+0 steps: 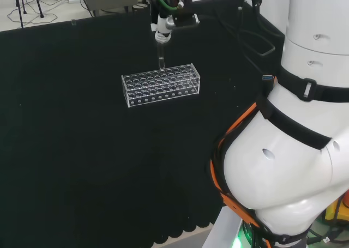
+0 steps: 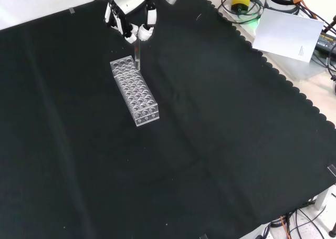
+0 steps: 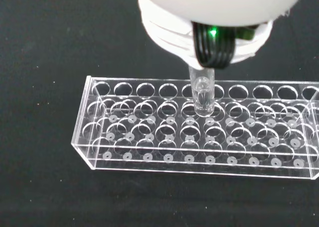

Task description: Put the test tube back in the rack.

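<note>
A clear plastic rack with several rows of round holes lies on the black cloth. My hand hangs above the rack's far side, its fingers curled round the top of a clear test tube that points straight down. In the front view the hand holds the test tube over the upper end of the rack. In the wrist view the test tube has its rounded tip at a hole in the back rows of the rack; I cannot tell whether it has entered.
The arm's white links stand at the right of the head view. Cables and a white sheet lie off the cloth at the front view's top right. The cloth's scalloped edge runs down the right side there.
</note>
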{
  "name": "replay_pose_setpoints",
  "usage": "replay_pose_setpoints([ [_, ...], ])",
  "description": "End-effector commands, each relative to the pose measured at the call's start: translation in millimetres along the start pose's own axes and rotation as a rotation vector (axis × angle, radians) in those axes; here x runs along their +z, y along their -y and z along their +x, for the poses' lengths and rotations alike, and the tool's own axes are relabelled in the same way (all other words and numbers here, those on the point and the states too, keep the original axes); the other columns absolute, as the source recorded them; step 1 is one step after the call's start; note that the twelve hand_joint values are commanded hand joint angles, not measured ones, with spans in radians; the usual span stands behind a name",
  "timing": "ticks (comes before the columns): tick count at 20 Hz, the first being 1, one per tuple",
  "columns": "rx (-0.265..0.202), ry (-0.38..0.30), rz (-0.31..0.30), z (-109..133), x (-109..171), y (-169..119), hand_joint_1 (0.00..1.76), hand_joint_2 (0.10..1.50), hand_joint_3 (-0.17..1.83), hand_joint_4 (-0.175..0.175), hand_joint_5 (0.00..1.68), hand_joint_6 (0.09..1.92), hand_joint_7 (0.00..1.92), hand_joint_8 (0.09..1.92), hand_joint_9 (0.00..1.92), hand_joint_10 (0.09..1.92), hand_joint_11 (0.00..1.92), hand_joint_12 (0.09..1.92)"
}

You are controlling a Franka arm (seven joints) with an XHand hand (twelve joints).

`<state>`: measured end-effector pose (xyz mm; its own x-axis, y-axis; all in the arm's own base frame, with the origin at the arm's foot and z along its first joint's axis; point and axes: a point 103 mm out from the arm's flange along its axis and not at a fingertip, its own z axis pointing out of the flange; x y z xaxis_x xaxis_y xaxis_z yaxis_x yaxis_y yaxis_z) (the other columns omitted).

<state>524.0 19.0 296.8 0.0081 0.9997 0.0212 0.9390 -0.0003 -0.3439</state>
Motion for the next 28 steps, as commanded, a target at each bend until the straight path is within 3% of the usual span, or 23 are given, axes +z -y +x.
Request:
replay_pose_setpoints([
  [1,0.002,-0.007,0.011,-2.6,5.9,0.0,1.44,0.57,0.7,-0.175,1.38,0.44,1.48,0.58,1.51,0.09,0.75,1.19],
  [28,0.028,-0.047,0.064,-19.1,27.6,-17.2,1.44,0.57,0.7,-0.175,1.38,0.44,1.48,0.58,1.51,0.09,0.75,1.19],
])
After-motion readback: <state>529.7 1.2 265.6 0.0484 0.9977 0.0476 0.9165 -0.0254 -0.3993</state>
